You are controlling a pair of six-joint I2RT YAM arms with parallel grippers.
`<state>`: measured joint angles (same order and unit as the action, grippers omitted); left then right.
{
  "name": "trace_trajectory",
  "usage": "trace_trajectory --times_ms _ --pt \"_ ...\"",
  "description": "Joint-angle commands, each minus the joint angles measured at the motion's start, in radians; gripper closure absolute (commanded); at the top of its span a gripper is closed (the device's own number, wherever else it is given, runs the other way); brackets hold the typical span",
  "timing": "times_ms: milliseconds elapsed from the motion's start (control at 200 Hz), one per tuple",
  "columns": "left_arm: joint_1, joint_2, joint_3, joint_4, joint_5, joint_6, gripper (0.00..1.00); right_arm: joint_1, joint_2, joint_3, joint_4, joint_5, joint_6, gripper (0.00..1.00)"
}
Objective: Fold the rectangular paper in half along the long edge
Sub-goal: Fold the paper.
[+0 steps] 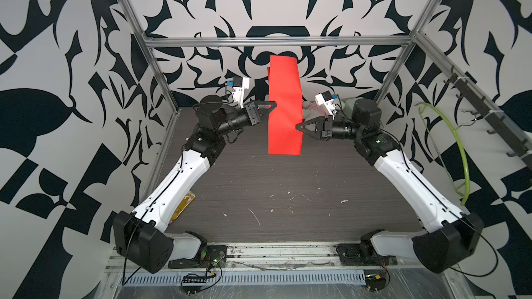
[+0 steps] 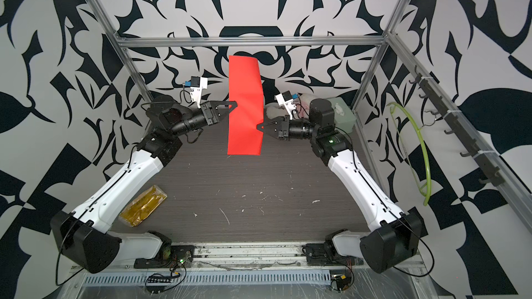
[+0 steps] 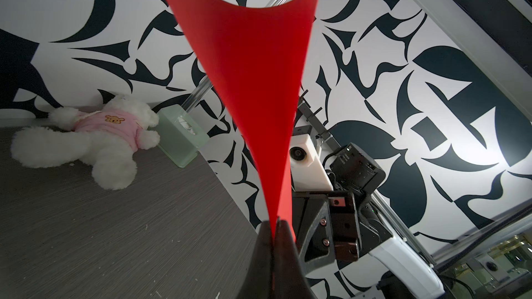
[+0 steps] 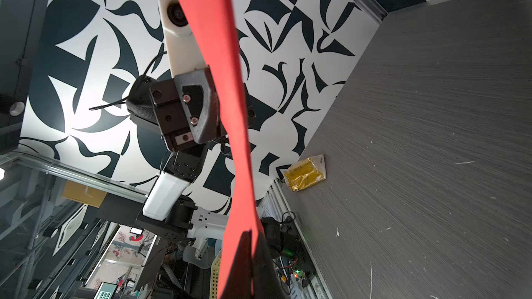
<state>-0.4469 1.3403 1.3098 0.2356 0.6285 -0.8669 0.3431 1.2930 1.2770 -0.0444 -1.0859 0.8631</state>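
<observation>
Left end effector (image 1: 273, 105) (image 3: 275, 227): jaws together, clamped on the left long edge of the paper (image 1: 285, 110) (image 2: 244, 110). The left wrist view shows the sheet pinched right at the fingertips.

Right end effector (image 1: 298, 126) (image 4: 253, 240): jaws look closed on the right long edge, nearer along the sheet than the left grip. Both fingers show in the right wrist view.

Paper: red, held up in the air between the two arms, over the middle-far part of the counter (image 1: 273, 191), not lying flat. Its far end is free and curls over. The sheet bends between the two grips. In the left wrist view it bows into a trough that widens away from the fingers.

Bear (image 3: 95, 139): white, pink shirt, lying on the counter at the far right, behind the right arm, apart from the paper.

Green box (image 3: 180, 139) (image 2: 342, 116): far right corner, just beside the bear.

Yellow packet (image 2: 144, 205) (image 4: 305, 172): flat on the counter at the near left edge, partly under the left arm in a top view, well apart from the paper.
</observation>
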Motion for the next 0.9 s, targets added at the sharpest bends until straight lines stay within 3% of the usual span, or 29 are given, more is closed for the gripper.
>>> trace_trajectory --times_ms 0,90,210,345,405,470,515,590,685,765,795,835,895 --pt "0.004 0.014 0.045 0.035 -0.008 0.003 1.00 0.011 -0.042 0.014 -0.035 -0.045 -0.032 0.74" --pt "0.005 0.018 0.049 0.042 -0.007 0.002 1.00 0.016 -0.052 0.011 -0.051 -0.045 -0.045 0.76" --pt "0.004 0.026 0.058 0.044 -0.003 0.001 1.00 0.025 -0.059 0.007 -0.051 -0.049 -0.046 1.00" --pt "0.004 0.028 0.062 0.044 -0.001 0.001 1.00 0.027 -0.068 0.010 -0.079 -0.056 -0.060 1.00" --pt "0.004 0.028 0.063 0.044 -0.001 0.003 1.00 0.027 -0.069 0.011 -0.097 -0.056 -0.068 0.83" --pt "0.004 0.030 0.065 0.046 0.000 0.003 1.00 0.027 -0.070 0.012 -0.112 -0.054 -0.078 0.80" --pt "0.004 0.031 0.066 0.046 0.000 0.002 1.00 0.027 -0.072 0.009 -0.114 -0.056 -0.079 0.82" --pt "0.005 0.032 0.069 0.045 -0.001 0.005 1.00 0.030 -0.075 0.005 -0.111 -0.062 -0.079 1.00" --pt "0.004 0.033 0.075 0.048 0.000 0.006 1.00 0.033 -0.081 0.005 -0.114 -0.067 -0.080 1.00" --pt "0.005 0.039 0.084 0.047 0.003 0.006 1.00 0.033 -0.080 0.015 -0.150 -0.065 -0.093 0.75" --pt "0.004 0.039 0.087 0.049 0.004 0.004 1.00 0.035 -0.081 0.012 -0.153 -0.063 -0.097 0.73" --pt "0.004 0.040 0.091 0.048 0.005 0.004 1.00 0.034 -0.085 0.009 -0.151 -0.065 -0.098 0.80" --pt "0.004 0.042 0.095 0.048 0.007 0.006 1.00 0.034 -0.091 0.004 -0.152 -0.069 -0.098 0.98"
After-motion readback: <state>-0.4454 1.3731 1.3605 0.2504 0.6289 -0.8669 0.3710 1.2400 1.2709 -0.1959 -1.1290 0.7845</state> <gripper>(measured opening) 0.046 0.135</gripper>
